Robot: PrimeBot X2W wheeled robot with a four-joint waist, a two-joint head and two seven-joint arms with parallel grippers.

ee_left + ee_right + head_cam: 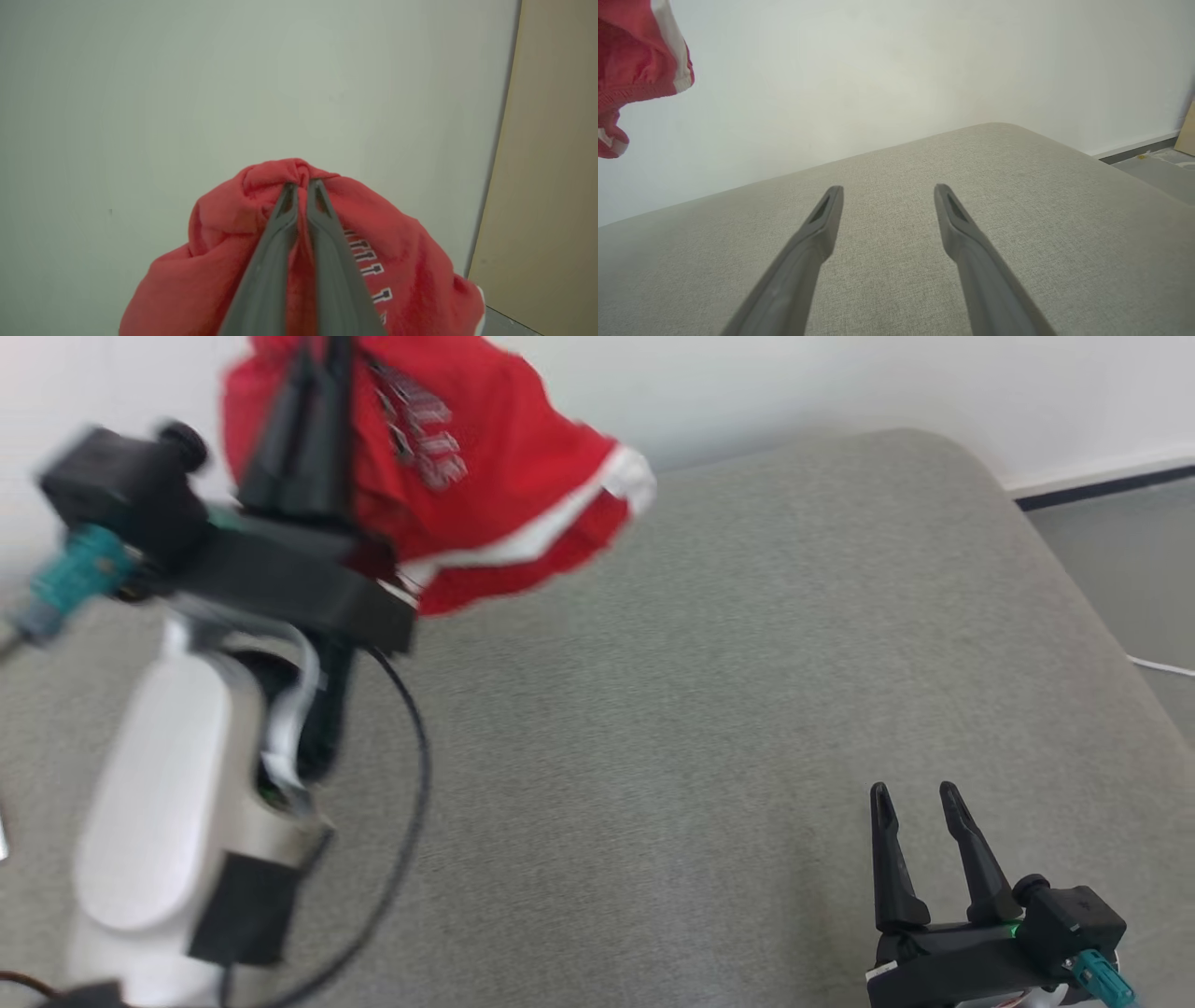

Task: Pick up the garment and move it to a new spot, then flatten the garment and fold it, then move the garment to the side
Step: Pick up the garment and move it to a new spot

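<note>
Nearest the robot, low on its right, the right fingers (950,807) hang well above the grey cushion (709,709), spread apart with nothing between them. The cushion runs away bare from there to its rounded far edge.

Further off on the left side, a pale forearm (159,803) with a black cable (411,784) looping beside it reaches up and away. At its end the left fingers (292,196) are pressed together on a pinched wad of the garment (504,476). That red cloth, with white trim and some lettering, hangs in the air well above the cushion, near its far left part, touching nothing else. Behind it is the plain wall (878,70), and off to the right a strip of floor (1120,569).

To my eye the cloth is light and quite limp. It droops in a bunch around the fingers and would slump into a heap if dropped. It looks neither slippery nor fragile, so a firm pinch should do it no harm. The present grip takes a random fold, which is fine for carrying but poor for spreading. For flattening I would want each arm on an edge or a corner, perhaps along the white hem (523,537), so the cloth can be drawn taut between them and laid down smooth. Which part is waist, sleeve or leg I cannot tell from this bundle.
</note>
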